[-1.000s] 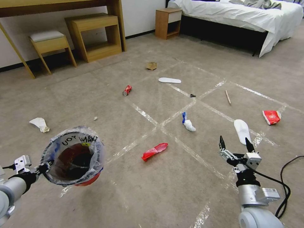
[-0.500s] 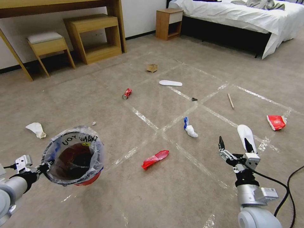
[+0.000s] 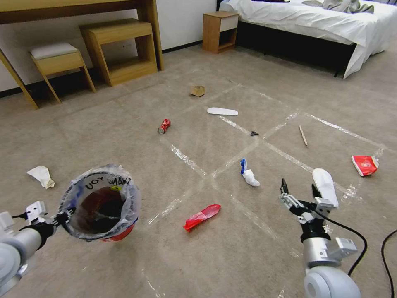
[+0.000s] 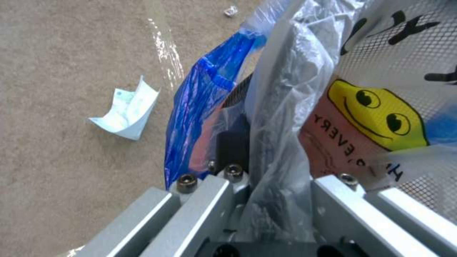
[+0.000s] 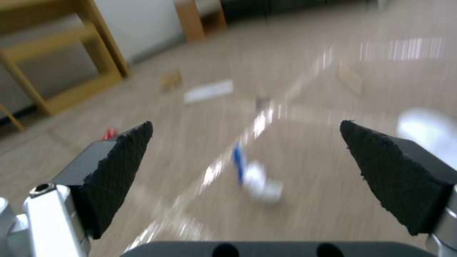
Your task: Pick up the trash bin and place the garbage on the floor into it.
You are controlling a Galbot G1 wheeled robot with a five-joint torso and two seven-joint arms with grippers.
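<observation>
The red trash bin, lined with a clear lettered bag, hangs above the floor at the lower left, my left gripper shut on its rim. My right gripper is open and empty at the lower right, beside a white slipper. Garbage lies scattered: a red wrapper, a white-and-blue crumpled paper, a crushed can, a second slipper, a cardboard box, a stick, a red packet and a white paper wad.
A wooden desk with a stool and a low shelf line the far left wall. A nightstand and a bed stand at the far right. A black cable trails near my right arm.
The whole head view has shifted as the camera moved forward and turned slightly; the litter sits lower in the picture. My left arm roughly keeps its pose, with the bin still held, while my right gripper has lowered and turned.
</observation>
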